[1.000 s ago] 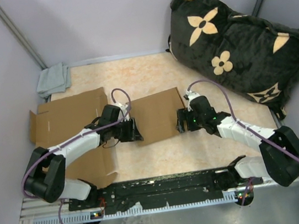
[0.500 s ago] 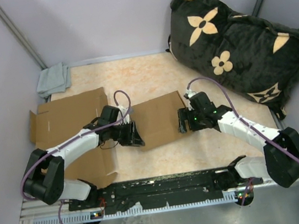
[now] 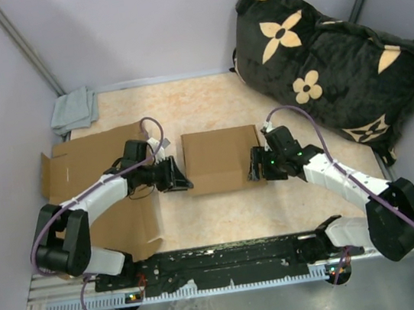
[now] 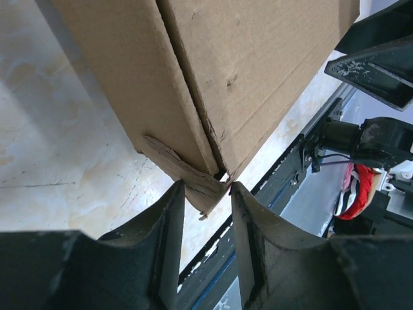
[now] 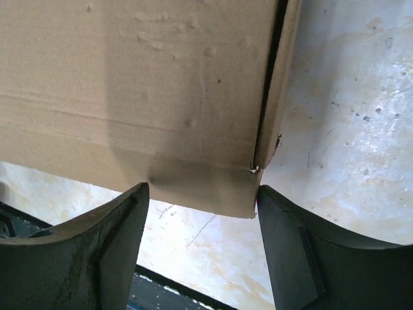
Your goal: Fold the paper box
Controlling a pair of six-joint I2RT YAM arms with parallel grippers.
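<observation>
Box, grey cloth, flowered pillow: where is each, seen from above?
box [image 3: 221, 159], top view, its top face.
grey cloth [image 3: 75, 109], top view, its middle.
flowered pillow [image 3: 334, 68], top view, its dark fabric.

1. Pale lavender walls (plain and matte) close in the scene at the left, back and right.
2. A grey metal strut slants down the upper left corner.
3. The tabletop is beige and marbled, under soft, even light.
4. A crumpled grey cloth lies at the upper left.
5. A black cushion with tan flowers fills the upper right.
6. A metal rail runs along the bottom.
</observation>
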